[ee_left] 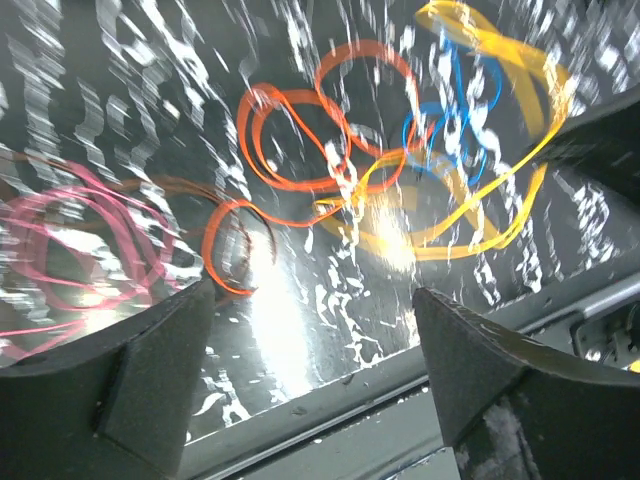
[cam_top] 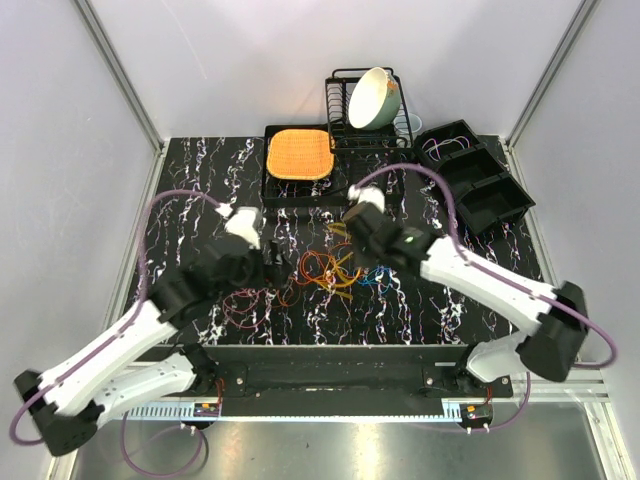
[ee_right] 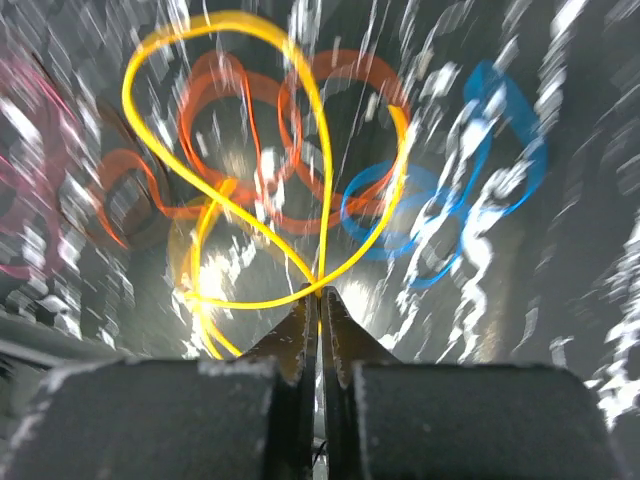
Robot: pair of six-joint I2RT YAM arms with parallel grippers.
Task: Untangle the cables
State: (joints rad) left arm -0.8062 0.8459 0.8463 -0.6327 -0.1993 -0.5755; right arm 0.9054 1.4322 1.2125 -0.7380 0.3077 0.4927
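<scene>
The cables lie in a loose tangle mid-table: red-orange loops, a yellow cable, a blue one and a maroon coil further left. My right gripper hangs over the tangle. In the right wrist view it is shut on the yellow cable, whose loops rise from its tips across the orange and blue ones. My left gripper is open and holds nothing. It hovers near the table's front edge, short of an orange loop and the pink-maroon coil.
A black tray with an orange mat sits at the back. Behind it a wire dish rack holds a bowl. Black bins stand at the back right. The table's metal front rail runs just below the left fingers.
</scene>
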